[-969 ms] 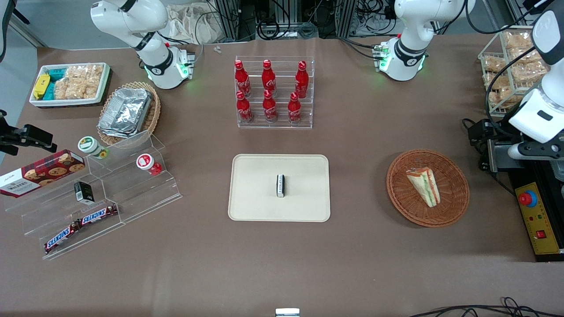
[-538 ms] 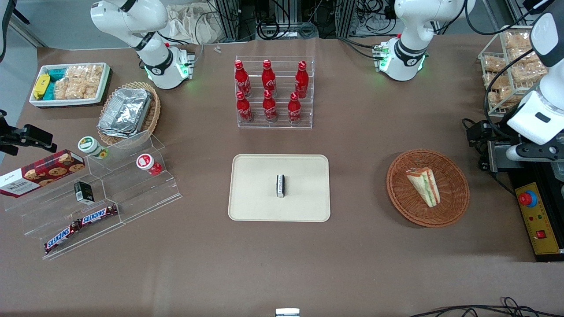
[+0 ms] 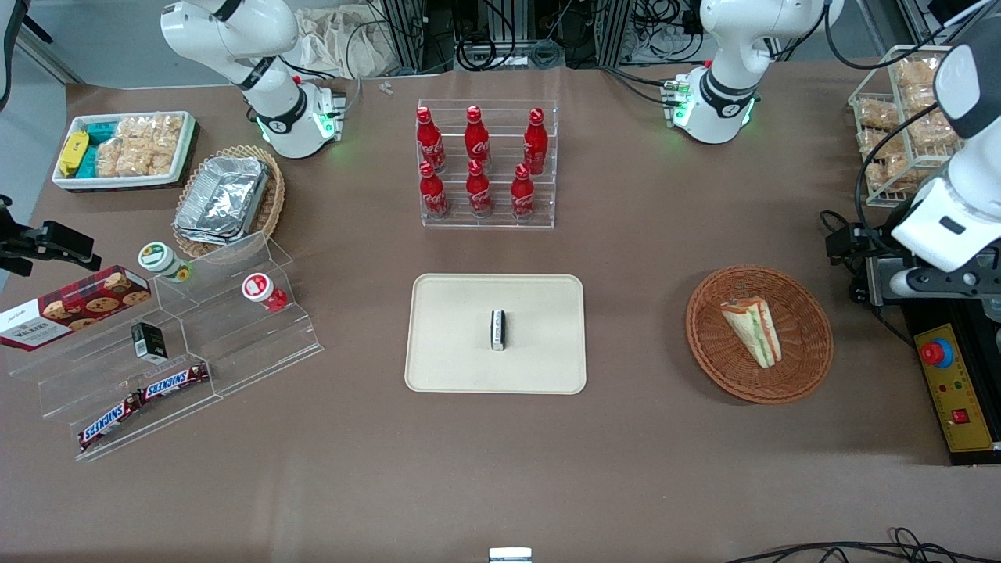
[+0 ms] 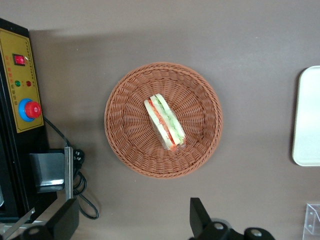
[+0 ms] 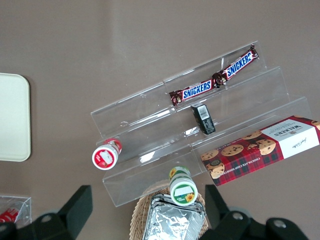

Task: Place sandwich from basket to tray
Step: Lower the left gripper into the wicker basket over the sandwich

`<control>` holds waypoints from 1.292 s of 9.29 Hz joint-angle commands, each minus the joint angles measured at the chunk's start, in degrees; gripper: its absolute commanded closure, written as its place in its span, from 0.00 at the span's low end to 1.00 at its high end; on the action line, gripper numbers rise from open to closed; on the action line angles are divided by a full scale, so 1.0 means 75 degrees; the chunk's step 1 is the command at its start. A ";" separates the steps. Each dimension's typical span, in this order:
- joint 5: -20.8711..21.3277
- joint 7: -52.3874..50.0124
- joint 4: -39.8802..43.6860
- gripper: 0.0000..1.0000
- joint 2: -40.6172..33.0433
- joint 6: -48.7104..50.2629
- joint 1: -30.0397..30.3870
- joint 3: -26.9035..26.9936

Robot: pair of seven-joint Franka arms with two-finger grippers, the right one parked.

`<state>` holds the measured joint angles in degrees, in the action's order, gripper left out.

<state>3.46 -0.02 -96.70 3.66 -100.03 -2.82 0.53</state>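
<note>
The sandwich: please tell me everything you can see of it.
The sandwich is a wedge of pale bread with green and orange-red filling layers. It lies on its side near the middle of the basket, touching only the weave. The gripper hovers open high above the basket's edge, not touching it.

"SNICKERS" reads on two bars (image 5: 214,81) on the clear stepped stand (image 5: 200,130), "Walkers" on the red tartan cookie box (image 5: 262,148), Coca-Cola script on the red bottles (image 3: 478,164); all well apart from the gripper (image 4: 132,225).

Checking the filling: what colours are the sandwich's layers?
Green and orange-red between pale bread, clearest in the left wrist view.
</note>
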 commanded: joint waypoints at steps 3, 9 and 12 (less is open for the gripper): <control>0.0089 -0.1913 -0.1613 0.01 0.0739 -0.2056 0.0095 -0.0023; -0.0520 -0.3454 -0.2220 0.01 0.2394 -0.3825 0.0130 -0.0058; -0.0497 -0.3759 -0.2704 0.02 0.2523 -0.4580 0.0083 -0.0058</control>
<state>0.17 -26.79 -115.14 23.40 -132.80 -2.04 0.20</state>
